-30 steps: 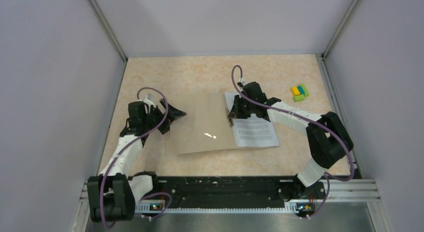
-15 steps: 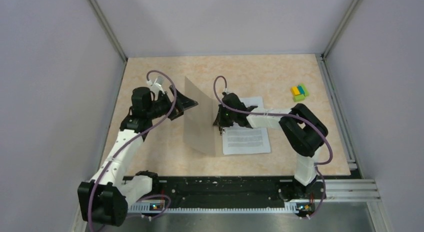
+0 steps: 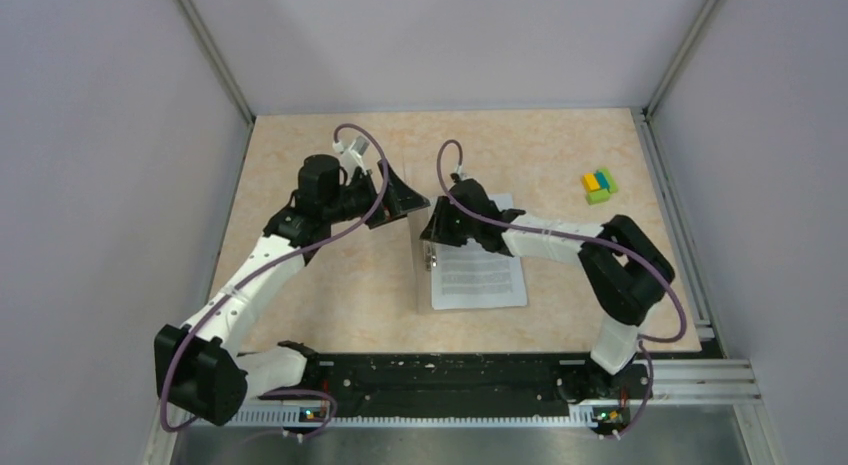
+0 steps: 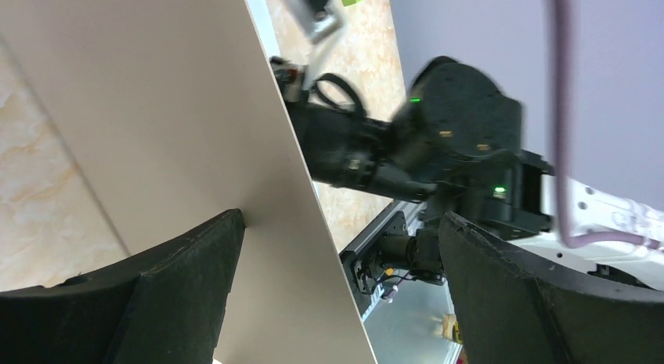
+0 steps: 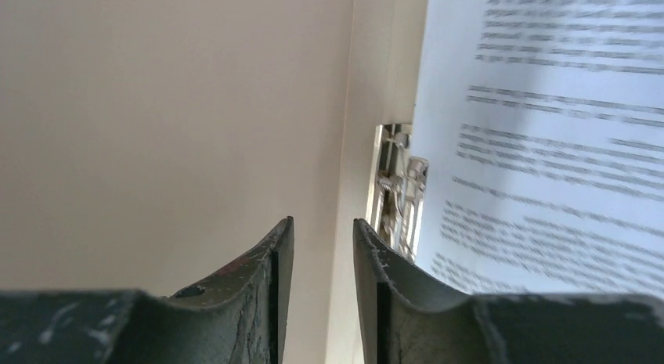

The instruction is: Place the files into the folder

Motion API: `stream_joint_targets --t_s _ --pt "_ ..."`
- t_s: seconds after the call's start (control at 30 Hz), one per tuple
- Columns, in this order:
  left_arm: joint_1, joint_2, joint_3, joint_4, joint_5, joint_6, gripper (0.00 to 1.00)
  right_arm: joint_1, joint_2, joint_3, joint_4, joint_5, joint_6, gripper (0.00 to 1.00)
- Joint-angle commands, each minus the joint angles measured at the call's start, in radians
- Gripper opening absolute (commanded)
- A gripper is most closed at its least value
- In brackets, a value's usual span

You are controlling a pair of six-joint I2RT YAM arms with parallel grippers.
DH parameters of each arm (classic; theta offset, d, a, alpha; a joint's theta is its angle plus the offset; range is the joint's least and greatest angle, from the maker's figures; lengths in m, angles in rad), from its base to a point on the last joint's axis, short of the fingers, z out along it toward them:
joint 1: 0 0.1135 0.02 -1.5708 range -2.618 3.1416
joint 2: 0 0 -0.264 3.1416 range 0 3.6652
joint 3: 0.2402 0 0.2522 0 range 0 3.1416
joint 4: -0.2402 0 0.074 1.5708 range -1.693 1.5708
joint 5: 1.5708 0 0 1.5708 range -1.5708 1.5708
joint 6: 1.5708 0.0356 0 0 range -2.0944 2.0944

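The tan folder's cover stands almost upright, seen nearly edge-on from above. The files, white printed sheets, lie flat just right of it. My left gripper is wide open at the cover's top edge; in the left wrist view one finger rests against the tan cover. My right gripper sits low at the fold, jaws a narrow gap apart and holding nothing. The right wrist view shows the cover, the metal clip and the files.
A small yellow-blue-green block cluster sits at the back right of the beige table. Grey walls close in the left, back and right. The black base rail runs along the near edge.
The folder's cover went from lying flat open on the left to standing nearly upright. My left gripper swung right with it. The files and my right gripper slid left together with the fold.
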Motion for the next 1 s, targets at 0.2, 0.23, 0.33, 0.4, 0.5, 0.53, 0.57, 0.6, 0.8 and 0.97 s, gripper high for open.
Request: stream_joint_targets --t_s 0.2,0.23,0.33,0.4,0.5,0.53,0.57,0.6,0.8,0.97 --pt "-0.132 0.108 0.135 0.104 -0.052 -0.012 0.99 -0.152 -0.504 -0.170 -0.189 0.168 -0.108 0.43" --pt "-0.146 0.121 0.140 0.124 -0.054 -0.019 0.99 -0.163 -0.550 -0.185 -0.214 0.186 -0.117 0.46" --pt "-0.191 0.166 0.153 0.237 -0.041 -0.039 0.99 -0.195 -0.673 -0.207 -0.288 0.238 -0.146 0.51" --pt "-0.217 0.202 0.160 0.304 -0.025 -0.048 0.99 -0.209 -0.731 -0.203 -0.341 0.266 -0.168 0.54" --pt "-0.249 0.272 0.177 0.385 0.013 -0.075 0.99 -0.216 -0.797 -0.186 -0.418 0.317 -0.195 0.57" --pt "-0.261 0.293 0.184 0.405 0.015 -0.079 0.99 -0.218 -0.818 -0.180 -0.441 0.330 -0.201 0.57" --pt "-0.270 0.311 0.189 0.421 0.011 -0.078 0.99 -0.221 -0.838 -0.173 -0.461 0.342 -0.206 0.58" --pt "-0.279 0.330 0.192 0.436 0.011 -0.078 0.99 -0.225 -0.854 -0.168 -0.481 0.355 -0.211 0.59" --pt "-0.302 0.450 0.205 0.517 0.028 -0.106 0.99 -0.229 -0.913 -0.129 -0.569 0.389 -0.239 0.62" --pt "-0.312 0.539 0.214 0.525 0.015 -0.104 0.99 -0.229 -0.906 -0.148 -0.572 0.385 -0.243 0.64"
